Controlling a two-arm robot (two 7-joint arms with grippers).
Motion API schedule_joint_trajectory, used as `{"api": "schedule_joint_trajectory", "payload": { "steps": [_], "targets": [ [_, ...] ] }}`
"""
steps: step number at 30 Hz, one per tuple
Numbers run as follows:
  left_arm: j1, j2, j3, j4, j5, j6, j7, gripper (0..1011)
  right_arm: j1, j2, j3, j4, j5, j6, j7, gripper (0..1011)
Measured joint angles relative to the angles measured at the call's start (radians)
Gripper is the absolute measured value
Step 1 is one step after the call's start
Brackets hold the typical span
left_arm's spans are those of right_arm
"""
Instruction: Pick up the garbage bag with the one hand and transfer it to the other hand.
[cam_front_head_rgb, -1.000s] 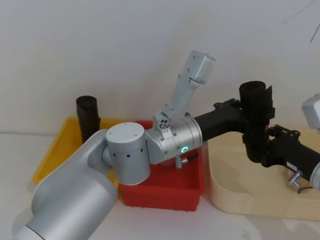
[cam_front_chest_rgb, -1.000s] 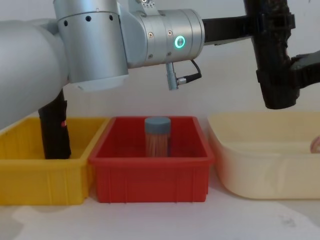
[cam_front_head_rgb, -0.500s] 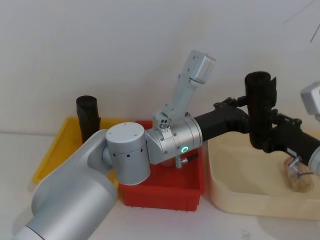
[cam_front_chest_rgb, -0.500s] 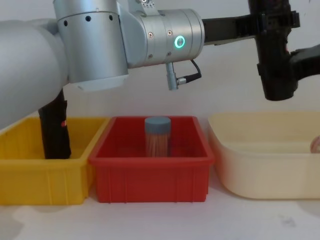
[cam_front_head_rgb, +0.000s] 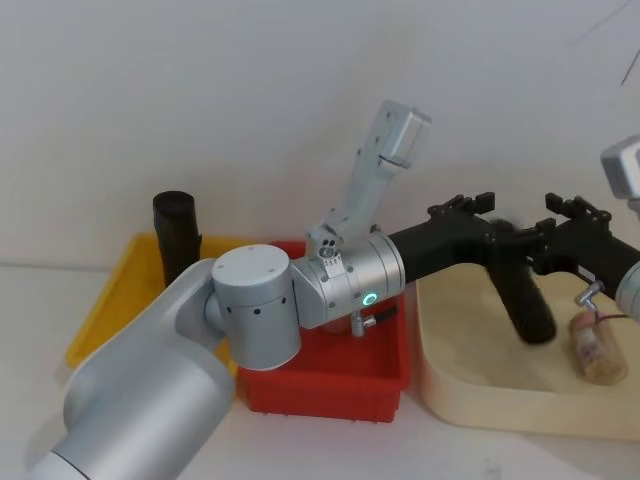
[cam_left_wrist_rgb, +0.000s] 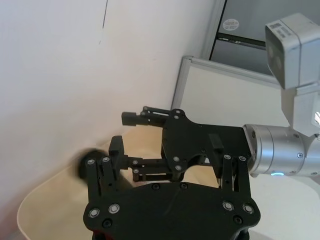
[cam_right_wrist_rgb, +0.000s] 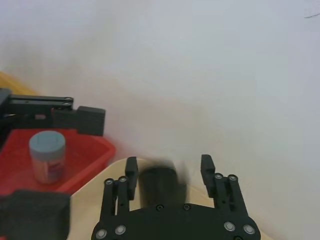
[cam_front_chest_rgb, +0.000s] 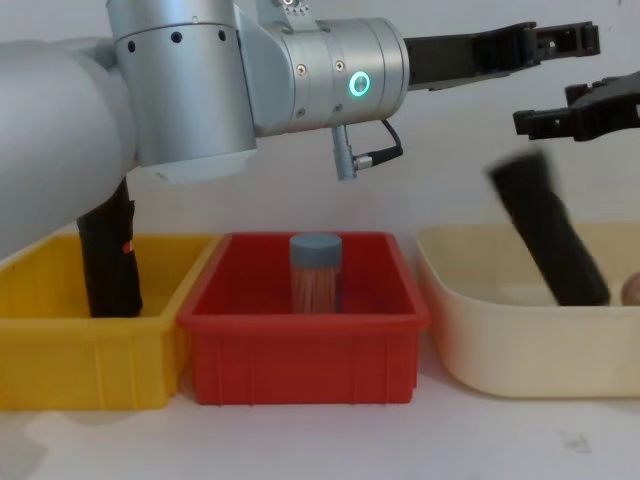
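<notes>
Leaning tilted in the cream tub (cam_front_chest_rgb: 500, 365), the garbage bag (cam_front_chest_rgb: 548, 240).

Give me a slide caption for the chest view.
Garbage bag tilts, blurred, into the cream tub, apart from both open end effectors: left, right.

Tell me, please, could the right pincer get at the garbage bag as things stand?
Probably yes: the bag leans tilted in the beige tub, held by neither, just below the open right pincer, with nothing between them.
</notes>
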Motion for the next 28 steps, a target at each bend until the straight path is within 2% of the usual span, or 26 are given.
{"api": "schedule_joint_trajectory", "payload": {
  "steps": [3,10,28],
  "targets": [
    [0.000,0.000,0.000,0.000,0.000,0.000,0.000,1001,0.010,-0.005,-0.001,0.011,-0.005,-0.002,-0.003,857],
    [0.000,0.000,0.000,0.000,0.000,0.000,0.000,1002,0.024,-0.012,-0.001,0.030,-0.012,-0.005,-0.008,1004],
    [0.000,0.000,0.000,0.000,0.000,0.000,0.000,1001,0.039,-0.019,-0.003,0.048,-0.018,-0.007,-0.012,1004]
  ]
}}
